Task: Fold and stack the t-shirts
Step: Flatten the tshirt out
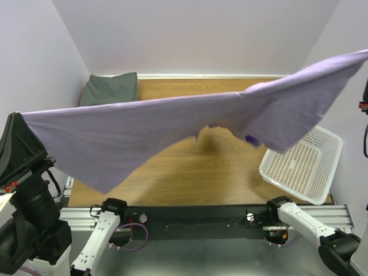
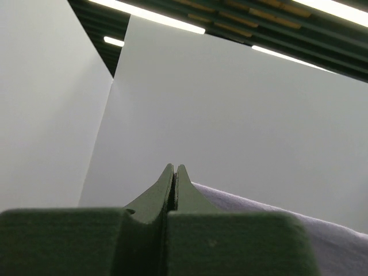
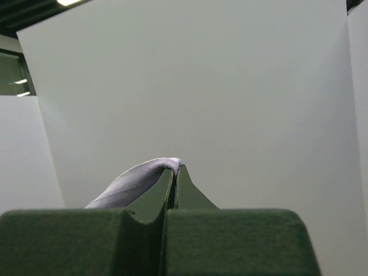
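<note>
Arms raised high, spread wide, left gripper [image 2: 175, 171] clenched on left end of lavender t-shirt [image 1: 144, 123], right gripper [image 3: 175, 169] pinching its right end, cloth stretched mid-air over worktop [image 1: 190, 169], dark grey t-shirt [image 1: 109, 89] folded far left.

1. Above the table [image 1: 195, 167], stretched from the left edge to the upper right: raised t-shirt [image 1: 161, 123]
2. At its left end, left gripper [image 2: 175, 168]; at its right end, right gripper [image 3: 175, 167]; cloth pinched in both
3. On the table's far left corner, behind the raised t-shirt: folded t-shirt [image 1: 110, 88]
4. On the table's near right corner, partly beneath the raised t-shirt's right end: basket [image 1: 302, 164]
5. Folded t-shirt and basket well apart, at opposite corners
</note>
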`<action>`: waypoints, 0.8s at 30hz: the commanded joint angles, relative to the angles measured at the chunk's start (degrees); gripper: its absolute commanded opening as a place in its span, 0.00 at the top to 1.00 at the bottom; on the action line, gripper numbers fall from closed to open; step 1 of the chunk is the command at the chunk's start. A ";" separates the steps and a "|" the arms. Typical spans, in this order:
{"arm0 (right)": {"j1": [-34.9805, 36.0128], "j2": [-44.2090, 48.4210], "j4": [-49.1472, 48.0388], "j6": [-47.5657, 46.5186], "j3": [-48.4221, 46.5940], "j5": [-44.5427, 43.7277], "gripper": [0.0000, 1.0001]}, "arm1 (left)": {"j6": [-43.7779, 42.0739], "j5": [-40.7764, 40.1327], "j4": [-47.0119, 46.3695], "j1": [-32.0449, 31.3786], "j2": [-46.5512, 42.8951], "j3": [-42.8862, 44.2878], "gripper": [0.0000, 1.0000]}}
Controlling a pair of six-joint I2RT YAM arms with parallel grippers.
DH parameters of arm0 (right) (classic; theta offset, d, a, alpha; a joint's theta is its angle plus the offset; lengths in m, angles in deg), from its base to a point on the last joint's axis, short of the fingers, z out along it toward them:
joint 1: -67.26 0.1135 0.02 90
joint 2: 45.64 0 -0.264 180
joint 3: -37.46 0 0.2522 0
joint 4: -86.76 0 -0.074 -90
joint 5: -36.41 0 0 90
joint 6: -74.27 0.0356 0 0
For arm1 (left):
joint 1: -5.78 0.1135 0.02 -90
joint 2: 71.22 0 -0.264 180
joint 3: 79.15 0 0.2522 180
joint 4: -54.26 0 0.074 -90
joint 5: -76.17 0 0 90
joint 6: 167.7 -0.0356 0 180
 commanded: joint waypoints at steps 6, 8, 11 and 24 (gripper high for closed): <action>-0.09 -0.98 -0.06 -1.61 -3.78 -0.27 0.99 | -1.77 2.78 -0.33 0.19 0.42 -1.32 1.00; -0.09 -1.94 -0.06 -2.31 -3.25 -1.06 0.99 | -2.48 1.72 -3.13 0.19 0.77 -2.99 1.00; -0.18 -3.97 -0.32 -3.19 -1.15 -4.30 0.99 | -4.93 0.75 -7.79 0.19 2.79 -7.04 1.00; -1.05 -19.92 -29.81 -7.06 29.33 -22.41 0.99 | -9.68 -2.86 -27.56 0.46 35.99 -17.42 1.00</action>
